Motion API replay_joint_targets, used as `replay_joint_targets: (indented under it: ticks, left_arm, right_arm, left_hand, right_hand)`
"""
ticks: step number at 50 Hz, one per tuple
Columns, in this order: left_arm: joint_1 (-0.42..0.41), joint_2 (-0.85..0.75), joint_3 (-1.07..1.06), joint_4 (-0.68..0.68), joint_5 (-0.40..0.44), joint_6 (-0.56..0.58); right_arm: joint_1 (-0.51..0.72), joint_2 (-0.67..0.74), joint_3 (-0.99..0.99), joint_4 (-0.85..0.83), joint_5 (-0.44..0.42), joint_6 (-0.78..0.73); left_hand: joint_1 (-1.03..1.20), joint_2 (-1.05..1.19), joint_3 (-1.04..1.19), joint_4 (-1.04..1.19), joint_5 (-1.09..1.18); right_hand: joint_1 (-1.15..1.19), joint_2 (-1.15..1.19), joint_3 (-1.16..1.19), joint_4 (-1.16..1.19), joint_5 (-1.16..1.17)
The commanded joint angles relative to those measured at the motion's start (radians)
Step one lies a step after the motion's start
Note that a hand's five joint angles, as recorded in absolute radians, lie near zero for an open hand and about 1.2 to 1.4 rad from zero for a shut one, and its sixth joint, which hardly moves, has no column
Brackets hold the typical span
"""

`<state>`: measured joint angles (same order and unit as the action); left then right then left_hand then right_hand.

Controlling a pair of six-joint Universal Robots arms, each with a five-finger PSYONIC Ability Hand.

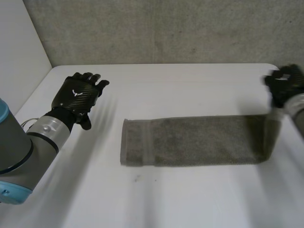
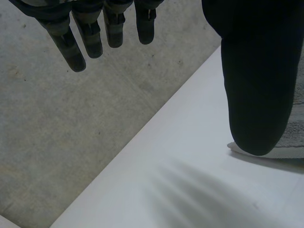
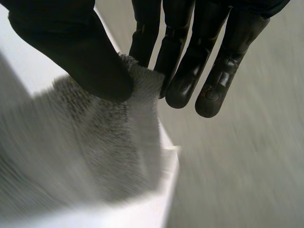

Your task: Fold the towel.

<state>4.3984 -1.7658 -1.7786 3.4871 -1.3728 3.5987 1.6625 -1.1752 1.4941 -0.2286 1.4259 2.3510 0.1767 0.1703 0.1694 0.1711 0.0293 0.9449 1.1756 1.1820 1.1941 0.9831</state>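
The right hand (image 3: pixel 190 61), clamped on one end of the towel (image 1: pixel 190 141), should carry it low and straight to the end far from it, while the left hand (image 1: pixel 78 95) hovers beside with straight fingers (image 2: pixel 95 38).

The towel (image 1: pixel 190 141) is showing grey-brown, with a paler band near one end. The table (image 1: pixel 190 85) is looking white.

towel (image 1: pixel 190 140): looped terry cloth | table (image 1: pixel 190 85): smooth matt white | left robot hand (image 1: pixel 77 97): glossy black, possibly carbon-weave
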Motion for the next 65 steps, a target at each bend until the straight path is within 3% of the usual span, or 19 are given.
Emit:
replay_joint_targets:
  ticks: [1,10,16,18,19,20,21,27,32,37,44,46,47,49,50,51,52,60,65]
  left_arm:
    - [0.003,0.015,-0.013,0.001,0.000,0.000]
    - [0.003,0.017,-0.032,0.001,0.000,0.000]
    - [0.000,0.014,-0.033,0.001,0.000,0.000]
    - [-0.007,0.012,-0.032,0.001,0.000,0.000]
    - [-0.007,0.012,-0.032,0.001,0.000,0.000]
    - [-0.008,0.012,-0.030,0.001,0.000,0.000]
    - [-0.011,0.014,-0.028,0.001,0.000,0.000]
    - [-0.036,0.011,-0.010,0.007,-0.002,-0.008]
    - [-0.128,-0.033,0.042,0.023,-0.008,-0.075]
    - [-0.197,-0.136,0.106,0.020,-0.032,-0.164]
    - [-0.241,-0.267,0.172,0.018,-0.121,-0.173]
    - [-0.246,-0.302,0.186,0.015,-0.155,-0.173]
    - [-0.246,-0.302,0.186,0.015,-0.155,-0.173]
    - [-0.247,-0.304,0.185,0.013,-0.164,-0.175]
    - [-0.247,-0.304,0.185,0.013,-0.164,-0.175]
    - [-0.249,-0.296,0.182,0.012,-0.167,-0.175]
    - [-0.254,-0.285,0.176,0.010,-0.169,-0.173]
    - [-0.255,-0.176,0.122,0.010,-0.170,-0.173]
    - [-0.251,-0.111,0.087,0.009,-0.172,-0.173]
  right_arm:
    - [0.369,0.029,0.020,-0.124,-0.148,0.042]
    - [0.686,0.273,-0.069,-0.160,-0.170,0.047]
    - [0.732,0.322,-0.086,-0.144,-0.168,0.048]
    - [0.730,0.307,-0.087,-0.143,-0.154,0.060]
    - [0.730,0.307,-0.087,-0.143,-0.154,0.060]
    - [0.730,0.289,-0.086,-0.141,-0.139,0.070]
    - [0.727,0.249,-0.081,-0.140,-0.110,0.089]
    - [0.593,0.109,-0.032,-0.097,-0.021,0.270]
    - [0.467,0.031,0.018,0.049,-0.027,0.411]
    - [0.344,0.023,0.095,0.161,-0.042,0.433]
    - [0.210,0.022,0.233,0.120,-0.088,0.402]
    - [0.188,0.034,0.274,0.082,-0.094,0.363]
    - [0.187,0.034,0.275,0.081,-0.094,0.363]
    - [0.178,0.064,0.288,0.028,-0.091,0.324]
    - [0.178,0.065,0.288,0.028,-0.091,0.324]
    - [0.174,0.084,0.285,-0.003,-0.076,0.301]
    - [0.169,0.088,0.281,-0.029,-0.067,0.269]
    - [0.221,0.003,0.227,-0.140,0.021,0.114]
    - [0.526,0.046,0.109,-0.132,0.013,0.090]
  left_hand:
    - [0.007,0.014,0.015,0.013,-0.020]
    - [0.007,0.014,0.015,0.013,-0.020]
    - [0.005,0.011,0.012,0.010,-0.023]
    - [0.007,0.014,0.015,0.013,-0.020]
    - [0.007,0.014,0.015,0.013,-0.020]
    - [0.010,0.017,0.018,0.016,-0.017]
    - [0.010,0.017,0.018,0.016,-0.017]
    - [0.025,0.032,0.032,0.031,-0.002]
    - [0.054,0.061,0.062,0.060,0.027]
    - [0.057,0.064,0.065,0.063,0.030]
    - [0.057,0.064,0.065,0.063,0.030]
    - [0.057,0.064,0.065,0.063,0.030]
    - [0.057,0.064,0.065,0.063,0.030]
    - [0.054,0.061,0.062,0.060,0.027]
    - [0.054,0.061,0.062,0.060,0.027]
    - [0.054,0.061,0.062,0.060,0.027]
    - [0.052,0.058,0.059,0.057,0.024]
    - [0.046,0.052,0.053,0.051,0.018]
    - [0.040,0.046,0.047,0.045,0.013]
  right_hand:
    - [0.451,0.221,0.214,0.202,0.239]
    - [0.451,0.221,0.214,0.202,0.239]
    - [0.438,0.207,0.201,0.189,0.225]
    - [-0.392,-0.623,-0.629,-0.641,-0.605]
    - [-0.396,-0.627,-0.633,-0.645,-0.609]
    - [-0.724,-0.955,-0.962,-0.974,-0.937]
    - [-0.770,-1.001,-1.007,-1.020,-0.983]
    - [-0.770,-1.001,-1.007,-1.020,-0.983]
    - [-0.770,-1.001,-1.007,-1.020,-0.983]
    - [-0.770,-1.001,-1.007,-1.020,-0.983]
    - [-0.770,-1.001,-1.007,-1.020,-0.983]
    - [-0.579,-0.810,-0.816,-0.829,-0.792]
    - [-0.578,-0.809,-0.815,-0.827,-0.791]
    - [-0.073,-0.304,-0.310,-0.322,-0.286]
    - [-0.070,-0.301,-0.307,-0.319,-0.283]
    - [0.287,0.057,0.050,0.038,0.075]
    - [0.450,0.219,0.213,0.201,0.237]
    - [0.451,0.221,0.214,0.202,0.239]
    - [0.451,0.221,0.214,0.202,0.239]
